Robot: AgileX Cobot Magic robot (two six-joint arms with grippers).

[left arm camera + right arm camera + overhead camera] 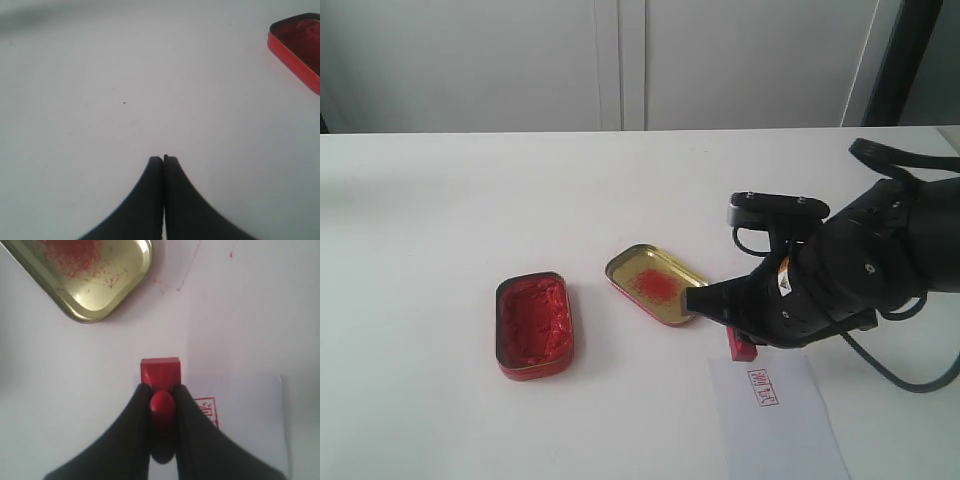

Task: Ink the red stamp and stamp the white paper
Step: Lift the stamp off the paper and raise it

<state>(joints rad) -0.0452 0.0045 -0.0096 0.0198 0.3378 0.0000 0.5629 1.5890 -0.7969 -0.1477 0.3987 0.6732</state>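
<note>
White table (440, 200): my right gripper (162, 389) pinches the red stamp (160, 370) beside the white paper (780, 430) (print (763, 387) present); I judge stamping done.

The right arm (870, 265) reaches in from the right, its wrist bent down over the near side. The right gripper (161, 394) pinches the red stamp (160, 371) by its handle. The left gripper (163, 161) (seen only from its own wrist) is held above the table, fingers pressed flat together.
</note>
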